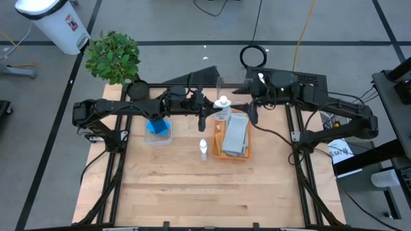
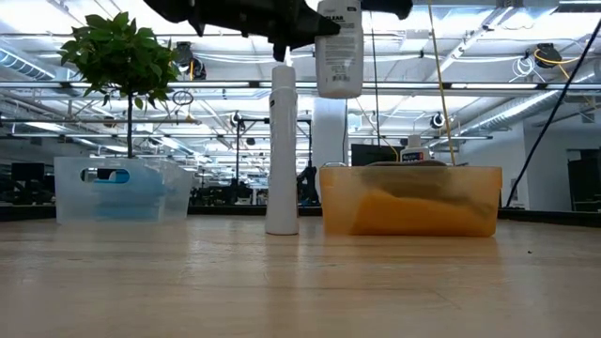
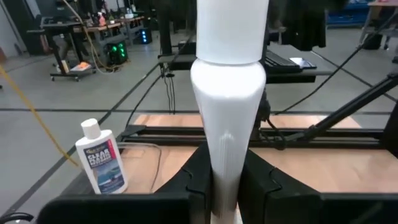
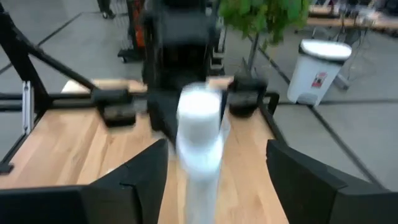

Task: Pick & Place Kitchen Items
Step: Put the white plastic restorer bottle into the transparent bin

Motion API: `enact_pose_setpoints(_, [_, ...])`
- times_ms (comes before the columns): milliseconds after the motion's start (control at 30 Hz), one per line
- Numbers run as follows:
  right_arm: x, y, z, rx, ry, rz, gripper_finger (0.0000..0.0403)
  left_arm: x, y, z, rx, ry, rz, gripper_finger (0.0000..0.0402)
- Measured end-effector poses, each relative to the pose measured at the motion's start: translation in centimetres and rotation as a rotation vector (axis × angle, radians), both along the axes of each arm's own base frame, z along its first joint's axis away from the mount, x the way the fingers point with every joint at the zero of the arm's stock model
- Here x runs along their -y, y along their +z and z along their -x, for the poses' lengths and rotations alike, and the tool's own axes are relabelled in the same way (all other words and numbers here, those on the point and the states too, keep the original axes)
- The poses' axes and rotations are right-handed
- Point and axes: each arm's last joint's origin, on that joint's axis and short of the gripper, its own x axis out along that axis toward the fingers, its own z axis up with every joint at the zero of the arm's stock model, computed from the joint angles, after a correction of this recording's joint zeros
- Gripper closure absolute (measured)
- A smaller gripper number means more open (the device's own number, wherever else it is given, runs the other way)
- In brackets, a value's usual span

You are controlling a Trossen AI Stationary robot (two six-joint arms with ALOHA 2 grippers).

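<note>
One grey cloth (image 1: 236, 135) in tray (image 1: 219, 153)

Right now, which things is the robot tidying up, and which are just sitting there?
For the job:
- held white bottle, gripped by the left gripper; the right gripper is open nearby
- standing bottle
- blue sponges
- grey cloth

Just there:
- plant
- clear bin
- orange tray
- trash can

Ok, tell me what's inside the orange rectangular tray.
The orange rectangular tray holds a folded grey cloth, and a small white bottle with a blue label stands behind the tray, not in it. Anything beneath the cloth is covered.
</note>
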Motion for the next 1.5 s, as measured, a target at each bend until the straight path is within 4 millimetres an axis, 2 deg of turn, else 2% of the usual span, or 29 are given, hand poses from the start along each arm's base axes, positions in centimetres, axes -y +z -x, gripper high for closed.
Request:
enact_pose_setpoints(167, [0.4,1.1,-1.4,0.003,0.010,0.028,0.0173,-0.1,-0.2,0.0,-0.020,0.008,0.003,0.0356])
enact_pose_setpoints(367, [0.9,-0.3,-3.1,-0.056,0.014,0.013,0.0177,-0.2,-0.3,0.1,-0.028,0.027,0.001,0.0356])
enact_pose_setpoints(533, [1.1,-0.7,-4.1,-0.049,0.016,0.021,0.0187,-0.2,-0.3,0.1,-0.029,0.029,0.002,0.0356])
enact_pose_setpoints(667, [1.1,-0.7,-4.1,-0.053,0.020,0.033,0.0221,-0.2,-0.3,0.1,-0.035,0.030,0.004,0.0356])
enact_pose_setpoints(933, [1.1,-0.4,-4.0,-0.028,0.028,0.042,0.0321,-0.3,-0.3,0.1,-0.034,0.035,0.004,0.0355])
enact_pose_setpoints(1100, [1.1,-0.5,-3.9,-0.039,0.034,0.052,0.0321,0.1,-0.3,0.0,-0.035,0.030,0.008,0.0353])
enact_pose_setpoints(1233, [1.0,-0.4,-3.5,-0.053,0.035,0.056,0.0321,0.5,-0.3,0.0,-0.039,0.041,-0.001,0.0321])
enact_pose_setpoints(1500, [1.8,-0.1,-1.5,-0.090,-0.036,0.056,0.0321,0.1,0.6,0.8,-0.035,0.179,-0.016,0.0200])
